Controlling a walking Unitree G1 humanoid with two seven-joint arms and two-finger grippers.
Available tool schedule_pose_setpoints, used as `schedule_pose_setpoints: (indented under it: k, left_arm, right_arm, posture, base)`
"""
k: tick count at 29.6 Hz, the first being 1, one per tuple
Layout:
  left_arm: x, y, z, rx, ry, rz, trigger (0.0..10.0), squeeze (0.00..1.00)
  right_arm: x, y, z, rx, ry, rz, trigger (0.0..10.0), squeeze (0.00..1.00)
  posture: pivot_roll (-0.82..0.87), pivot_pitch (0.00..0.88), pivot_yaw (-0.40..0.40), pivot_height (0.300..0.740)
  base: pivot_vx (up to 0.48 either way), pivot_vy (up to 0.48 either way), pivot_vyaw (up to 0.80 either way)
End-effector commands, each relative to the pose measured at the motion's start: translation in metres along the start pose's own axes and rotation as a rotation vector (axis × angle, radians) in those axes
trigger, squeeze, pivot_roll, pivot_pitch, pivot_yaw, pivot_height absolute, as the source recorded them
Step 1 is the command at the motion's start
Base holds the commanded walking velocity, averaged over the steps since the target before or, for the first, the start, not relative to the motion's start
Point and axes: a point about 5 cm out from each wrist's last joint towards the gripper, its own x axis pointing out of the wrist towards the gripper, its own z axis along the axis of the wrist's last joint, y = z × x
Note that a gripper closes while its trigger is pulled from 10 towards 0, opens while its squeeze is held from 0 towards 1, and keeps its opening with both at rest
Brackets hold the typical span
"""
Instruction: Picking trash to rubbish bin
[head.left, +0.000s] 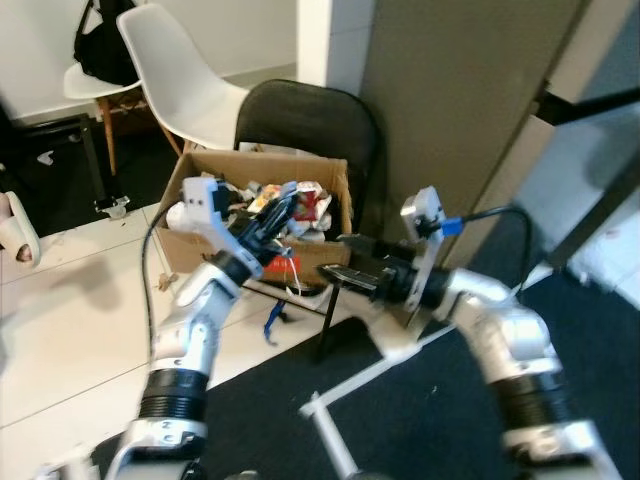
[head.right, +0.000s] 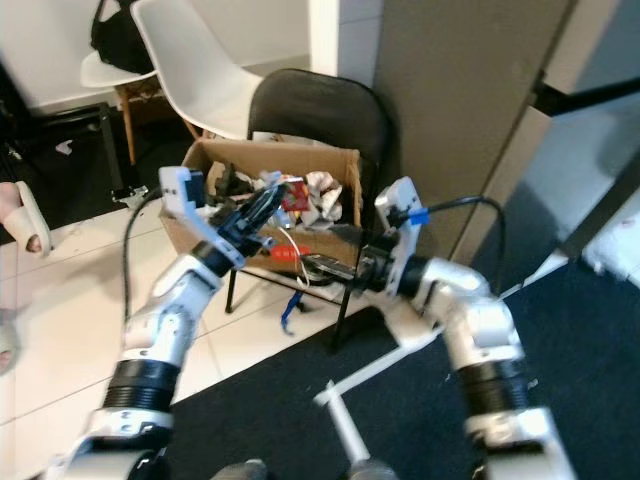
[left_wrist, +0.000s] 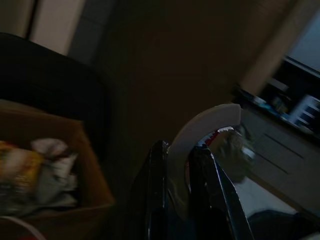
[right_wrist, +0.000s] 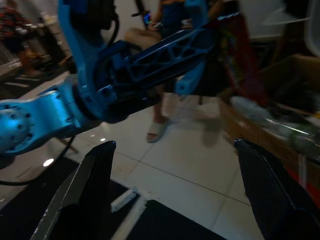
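A cardboard box (head.left: 193, 178) full of crumpled wrappers and paper stands on a black folding chair (head.left: 310, 115). My left gripper (head.left: 278, 213) reaches over the box's open top. It is shut on a red wrapper with a pale back, pinched between its two fingers. My right gripper (head.left: 337, 257) is to the right of the box's front corner and points left at it. Its fingers (right_wrist: 82, 192) are spread wide, open, with nothing between them.
A white shell chair (head.left: 180, 80) stands behind the box. A person's slippered foot (head.left: 17, 237) is at the far left on the white tiles. A black mat (head.left: 420, 420) with a white floor bar (head.left: 335, 392) lies below my arms. A grey panel (head.left: 460, 100) rises on the right.
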Motion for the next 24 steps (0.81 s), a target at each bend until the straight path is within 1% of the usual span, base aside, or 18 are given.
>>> schedule_pose_setpoints:
  k: [1,13,15,24]
  left_arm:
    - [0.0,0.0,-0.004,0.002,0.018,0.0,10.0,0.0]
    - [-0.003,0.009,0.001,0.023,0.0,0.058,10.0,0.0]
    - [-0.004,0.013,0.001,0.023,-0.004,0.079,10.0,0.0]
    - [-0.007,0.019,0.003,0.006,-0.015,0.111,10.0,0.0]
  right_arm:
    - [-0.005,-0.003,0.002,-0.01,-0.005,-0.016,10.0,0.0]
    - [-0.006,-0.003,0.003,-0.007,-0.007,-0.017,10.0,0.0]
    - [-0.006,-0.003,0.003,-0.005,-0.008,-0.018,10.0,0.0]
    - [-0.006,-0.003,0.003,-0.002,-0.009,-0.019,10.0,0.0]
  posture:
    - [-0.05,0.0,-0.014,0.74]
    - [-0.05,0.0,-0.014,0.74]
    - [-0.05,0.0,-0.014,0.74]
    - [-0.05,0.0,-0.016,0.74]
  base:
    - [0.307,0.0,0.0]
    - [0.309,0.0,0.0]
    - [0.315,0.0,0.0]
    - [0.319,0.0,0.0]
